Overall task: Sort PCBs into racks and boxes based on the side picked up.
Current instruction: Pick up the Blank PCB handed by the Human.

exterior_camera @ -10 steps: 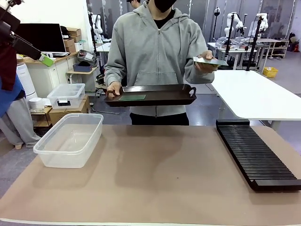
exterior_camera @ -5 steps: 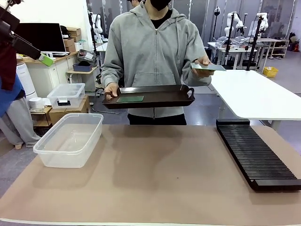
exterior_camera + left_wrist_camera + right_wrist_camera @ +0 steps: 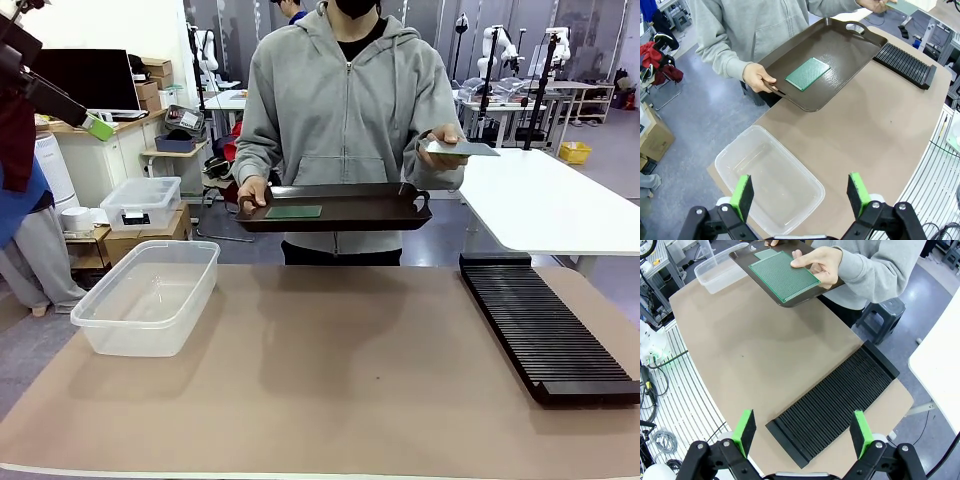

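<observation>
Green-padded jaws of both grippers gape wide, holding nothing. The left gripper (image 3: 800,192) hangs above the clear tub (image 3: 735,160), well apart from one PCB (image 3: 807,74) lying flat on the dark brown tray (image 3: 845,47). The right gripper (image 3: 802,429) hangs over the black rack (image 3: 835,407), and the person's hand (image 3: 821,262) holds a second PCB (image 3: 783,275) far beyond its fingers.

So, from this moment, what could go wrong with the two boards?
1. The tray is carried by one hand only; if it tips, the loose PCB on it could slide off.
2. The other PCB is held flat in the person's other hand; the open right gripper might pinch that hand when taking it.
3. The rack has narrow slots, so a tilted board may jam.
</observation>
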